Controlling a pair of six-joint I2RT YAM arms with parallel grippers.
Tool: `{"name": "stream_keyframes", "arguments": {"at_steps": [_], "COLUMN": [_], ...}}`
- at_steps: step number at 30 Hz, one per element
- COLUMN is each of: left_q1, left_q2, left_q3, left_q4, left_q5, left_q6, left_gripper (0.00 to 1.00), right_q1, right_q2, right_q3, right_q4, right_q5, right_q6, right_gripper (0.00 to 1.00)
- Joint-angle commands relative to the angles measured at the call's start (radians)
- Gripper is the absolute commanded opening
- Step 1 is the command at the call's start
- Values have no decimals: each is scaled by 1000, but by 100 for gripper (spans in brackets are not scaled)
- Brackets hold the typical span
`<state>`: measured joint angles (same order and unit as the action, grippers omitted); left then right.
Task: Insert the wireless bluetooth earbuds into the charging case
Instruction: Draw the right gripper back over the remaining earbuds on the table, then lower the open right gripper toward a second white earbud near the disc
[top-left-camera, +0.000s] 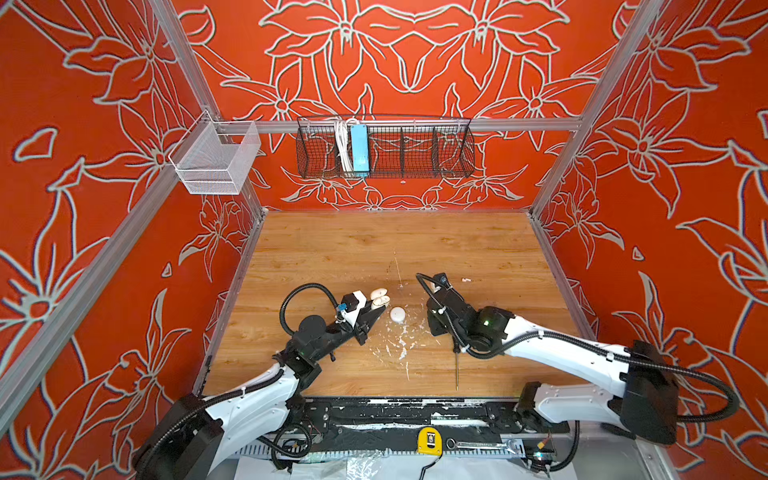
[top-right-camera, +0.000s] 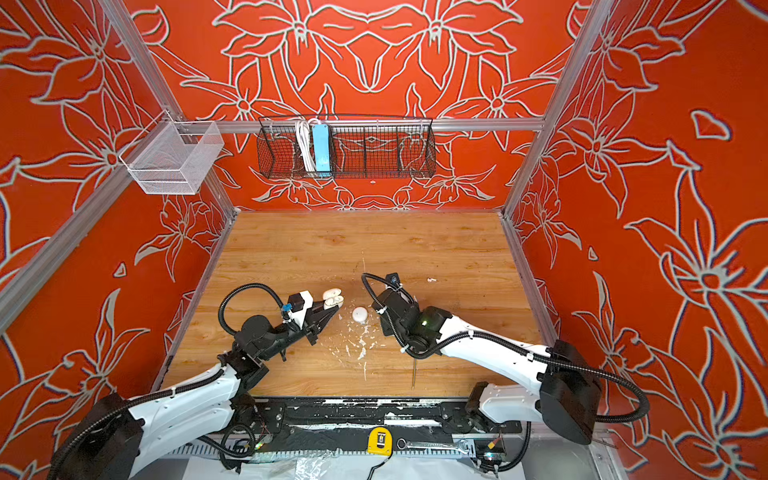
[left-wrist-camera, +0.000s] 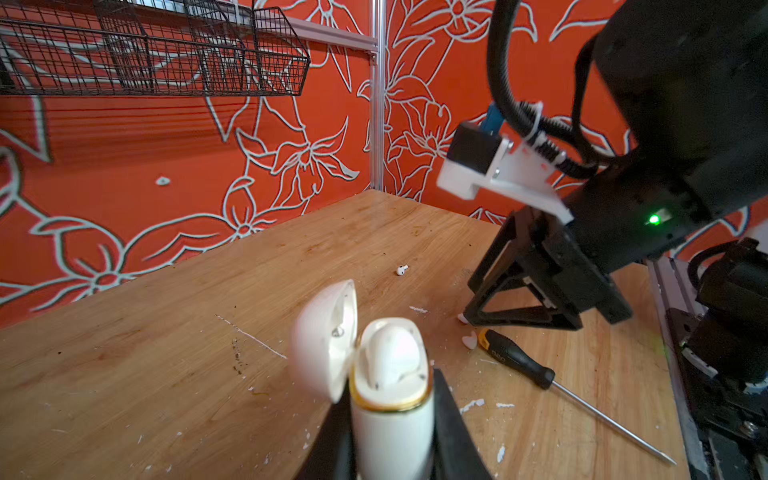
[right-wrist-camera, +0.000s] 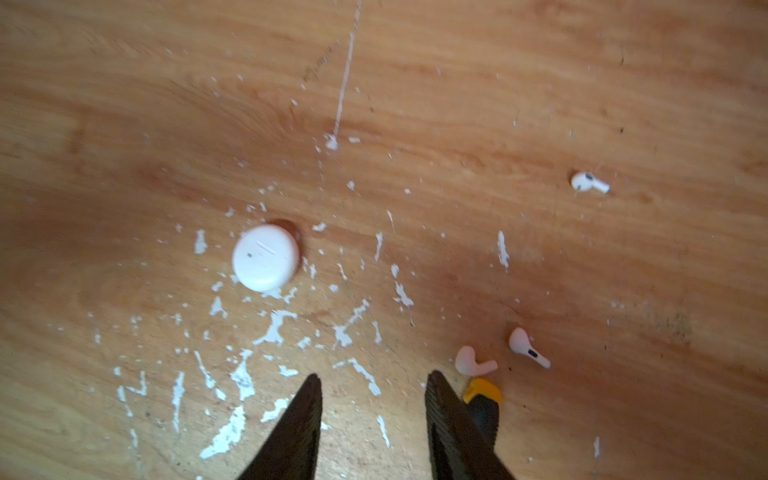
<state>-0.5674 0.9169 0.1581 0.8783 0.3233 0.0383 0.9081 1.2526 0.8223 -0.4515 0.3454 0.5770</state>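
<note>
Left tool (left-wrist-camera: 387, 388) clenched on the charging case (left-wrist-camera: 395, 436), lid swung open, one earbud (left-wrist-camera: 390, 353) seated inside. Right tool (right-wrist-camera: 372, 376) released and empty (jaws apart), poised over the surface (right-wrist-camera: 415, 83) beside a screwdriver (right-wrist-camera: 482, 399) handle. Two loose earbuds (right-wrist-camera: 473, 361) lie near the handle's yellow end; a third earbud (right-wrist-camera: 588, 182) lies farther off. A round white puck (right-wrist-camera: 265, 257) rests among paint flecks.

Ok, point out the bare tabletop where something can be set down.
Free: the far half of the table, between the back wall and the lone earbud. Crowded: mid-table, around the round puck, two earbuds, screwdriver, left gripper and right gripper.
</note>
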Motion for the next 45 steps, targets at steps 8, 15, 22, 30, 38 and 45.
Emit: {"name": "stream_keyframes", "arguments": {"at_steps": [8,15,22,30,38,45], "left_q1": [4,3,1,1,1,1], "left_q2": [-46,-70,-70,-77,-81,-81], "left_q3": [32,38,39,37,36,36], "left_q4": [-12,-35,-39,-44,-44,-45], "left_q5": [96,110,109,108,109,109], "left_q6": [14,26,32,34,34,34], "left_gripper": [0,0,0,0,0,0], "right_q1": [-116,-179,-230,-235,-233,-233], "right_q2": [47,132,167,237,281,312], "right_q3": [-42,-79,-98,-80,-68,-64], "right_q4": [-58,-18,16,27,33,88], "right_q5": [-216,-240,-250,-228,-188,-239], "right_q6": [18,18,-6,-13,-6,11], "right_gripper": [42,50,62,65,66,66]}}
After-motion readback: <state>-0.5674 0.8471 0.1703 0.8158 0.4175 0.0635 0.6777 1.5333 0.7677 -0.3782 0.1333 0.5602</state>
